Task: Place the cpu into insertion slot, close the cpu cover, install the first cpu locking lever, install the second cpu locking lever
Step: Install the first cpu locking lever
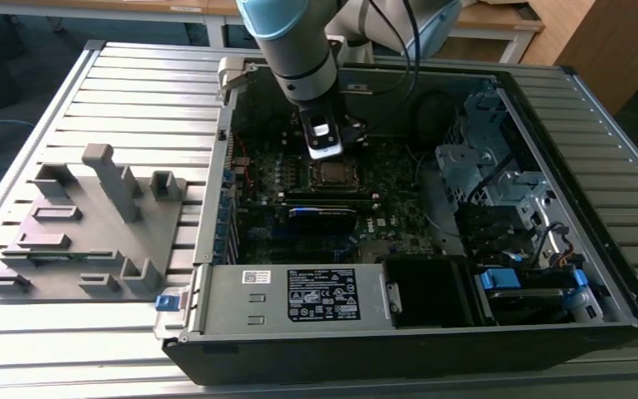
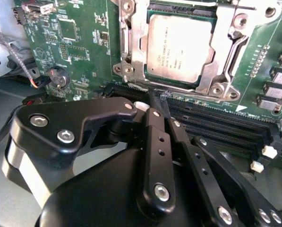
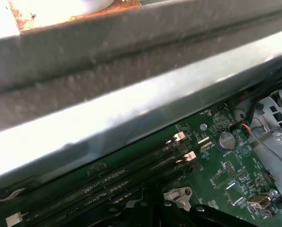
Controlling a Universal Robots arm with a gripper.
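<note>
Hovering hand at cpu cover edge.

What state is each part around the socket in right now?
cpu: seated flat in the insertion slot.
cpu cover: closed down over the chip's edges.
gripper: fingers shut together, empty, tips just beside the socket near the memory slots.
computer case: side open, lying flat.

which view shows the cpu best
The second wrist view: the cpu lies flat in its socket with the cpu cover framing it, silvery top plainly seen. In the exterior view it is a small square just below the gripper.
</note>
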